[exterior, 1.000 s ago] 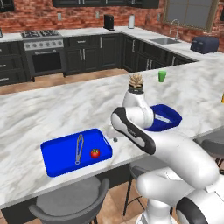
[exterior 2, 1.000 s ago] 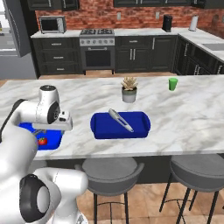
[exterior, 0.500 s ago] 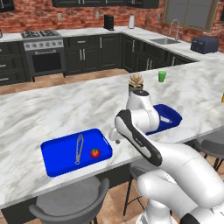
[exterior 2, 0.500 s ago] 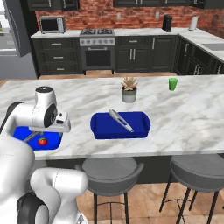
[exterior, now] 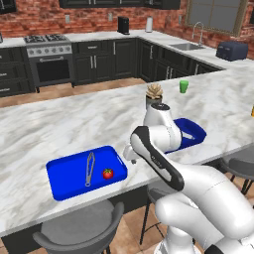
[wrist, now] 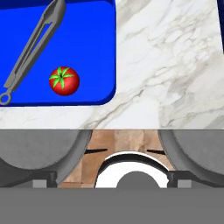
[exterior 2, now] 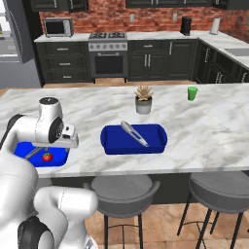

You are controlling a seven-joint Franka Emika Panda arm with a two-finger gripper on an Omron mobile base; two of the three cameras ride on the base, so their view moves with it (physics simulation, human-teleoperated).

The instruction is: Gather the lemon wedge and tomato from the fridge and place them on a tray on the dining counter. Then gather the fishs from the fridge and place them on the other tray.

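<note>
The jaws stand fully open and empty, near the front edge of the tabletop, just right of the left tray. The gripper [exterior: 130, 155] hangs on the white arm, its camera looking down over the edge. The small round glossy red tomato [wrist: 64, 80] lies in the flat blue rectangular tray [wrist: 94, 52] near that tray's front right corner, beside long grey metal tongs [wrist: 30, 50] that lie apart from it. A second blue tray [exterior 2: 154, 137] sits farther right and carries a slim silver utensil [exterior 2: 133, 133]. Both trays rest on the long white-grey marble tabletop [exterior: 59, 124], with round grey stools [exterior 2: 122, 187] below its near edge. A small potted succulent [exterior 2: 143, 99] and a green cup [exterior 2: 192, 93] stand farther back. Beyond lie dark cabinets, a steel range [exterior 2: 107, 52] and a red brick wall. Compared with a second ago, the arm has barely moved; the tomato and tongs lie unchanged.
</note>
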